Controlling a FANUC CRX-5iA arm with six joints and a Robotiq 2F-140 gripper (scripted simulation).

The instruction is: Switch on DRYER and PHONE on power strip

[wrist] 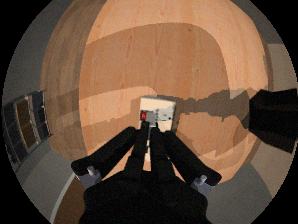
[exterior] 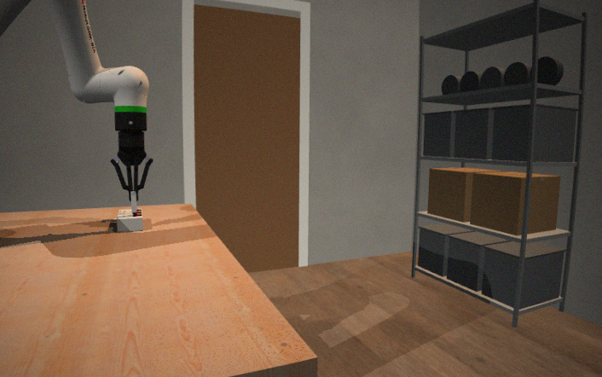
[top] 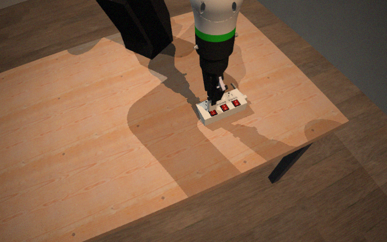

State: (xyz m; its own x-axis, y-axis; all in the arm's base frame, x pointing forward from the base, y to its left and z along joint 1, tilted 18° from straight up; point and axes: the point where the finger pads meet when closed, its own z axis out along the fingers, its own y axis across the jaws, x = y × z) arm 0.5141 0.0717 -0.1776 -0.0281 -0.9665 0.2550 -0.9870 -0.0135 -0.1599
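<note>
The gripper [top: 212, 103], fingers pressed together and empty, points down at the power strip [top: 222, 109]; its leftmost rocker switch [top: 212, 113] sits directly beneath the fingertips. The strip looks light and rigid, probably prone to sliding, so press squarely on the rocker.

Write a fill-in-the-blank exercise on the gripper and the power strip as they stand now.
1. The gripper has its fingers ____ with nothing between them.
2. The power strip lies with its switches facing ____.
3. The strip carries ____ red switches in a row.
4. The fingertips point down at the switch at the ____ end of the row, top view.

Missing words: shut; up; three; left
</note>
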